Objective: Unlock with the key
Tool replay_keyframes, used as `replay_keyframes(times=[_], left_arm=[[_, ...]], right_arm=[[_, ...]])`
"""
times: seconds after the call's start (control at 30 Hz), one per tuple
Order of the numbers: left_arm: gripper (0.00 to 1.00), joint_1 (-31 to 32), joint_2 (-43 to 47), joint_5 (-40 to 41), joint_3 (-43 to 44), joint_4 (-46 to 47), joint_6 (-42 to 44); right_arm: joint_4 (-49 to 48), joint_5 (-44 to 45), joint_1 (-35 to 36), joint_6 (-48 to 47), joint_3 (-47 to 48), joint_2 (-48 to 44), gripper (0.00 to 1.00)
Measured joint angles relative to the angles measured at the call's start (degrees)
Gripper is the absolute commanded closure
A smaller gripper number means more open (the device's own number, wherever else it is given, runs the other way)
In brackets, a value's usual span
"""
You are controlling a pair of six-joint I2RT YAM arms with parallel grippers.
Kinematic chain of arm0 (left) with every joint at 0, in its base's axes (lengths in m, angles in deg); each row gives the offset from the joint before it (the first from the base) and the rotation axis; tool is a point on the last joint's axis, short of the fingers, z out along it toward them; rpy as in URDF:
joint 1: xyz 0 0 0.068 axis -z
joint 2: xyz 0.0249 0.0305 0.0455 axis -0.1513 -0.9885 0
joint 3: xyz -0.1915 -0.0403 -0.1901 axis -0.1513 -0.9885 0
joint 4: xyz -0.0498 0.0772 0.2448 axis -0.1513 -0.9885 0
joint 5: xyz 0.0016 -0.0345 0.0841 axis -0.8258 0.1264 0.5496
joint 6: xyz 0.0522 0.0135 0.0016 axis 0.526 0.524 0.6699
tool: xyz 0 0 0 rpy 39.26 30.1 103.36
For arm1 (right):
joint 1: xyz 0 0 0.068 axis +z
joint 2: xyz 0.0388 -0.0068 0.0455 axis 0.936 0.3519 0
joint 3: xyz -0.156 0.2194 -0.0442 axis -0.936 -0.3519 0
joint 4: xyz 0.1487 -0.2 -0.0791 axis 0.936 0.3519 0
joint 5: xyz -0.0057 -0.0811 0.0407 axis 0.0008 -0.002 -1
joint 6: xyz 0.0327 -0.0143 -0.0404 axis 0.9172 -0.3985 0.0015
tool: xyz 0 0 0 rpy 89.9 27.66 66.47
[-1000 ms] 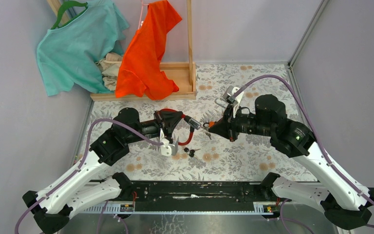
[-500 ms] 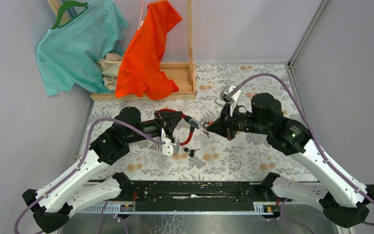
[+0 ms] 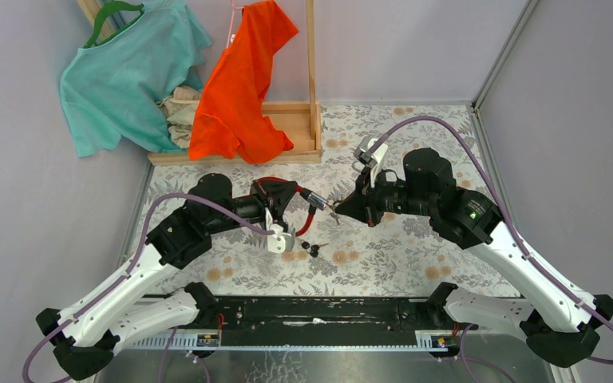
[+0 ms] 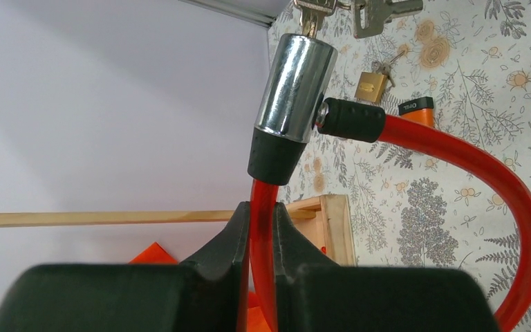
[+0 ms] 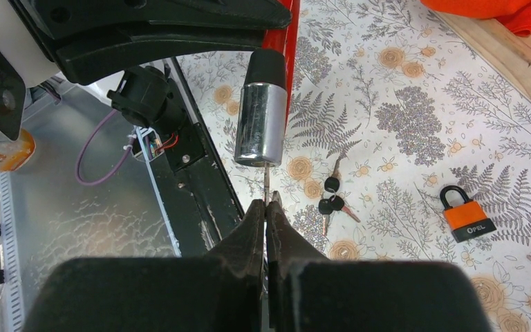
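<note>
Key (image 5: 266,185) insertion into chrome lock cylinder (image 4: 294,83). Right hand (image 5: 266,216), fingers fully closed on key, has advanced toward left hand (image 4: 261,232) vs. prev. frames. Blade tip now sits at or just inside the keyway, depth unclear. Left hand, closed to a narrow gap, pinches red cable (image 4: 456,149) just below cylinder, holding it above worktop (image 3: 399,255). Judged: insertion under way, turn not yet made. Worktop: floral sheet w/ spare keys (image 5: 332,200), orange padlock (image 5: 464,213), brass padlock (image 4: 372,84). Rear: wooden rack (image 3: 287,120), teal shirt (image 3: 120,72), orange shirt (image 3: 243,80), grey walls (image 3: 415,48).
</note>
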Motion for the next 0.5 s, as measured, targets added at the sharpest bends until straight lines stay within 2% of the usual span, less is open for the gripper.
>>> replay_keyframes(times=[0.5], left_arm=[[1.0, 1.1, 0.0, 1.2, 0.3, -0.2, -0.3]], right_arm=[[-0.8, 1.0, 0.2, 0.7, 0.0, 0.5, 1.0]])
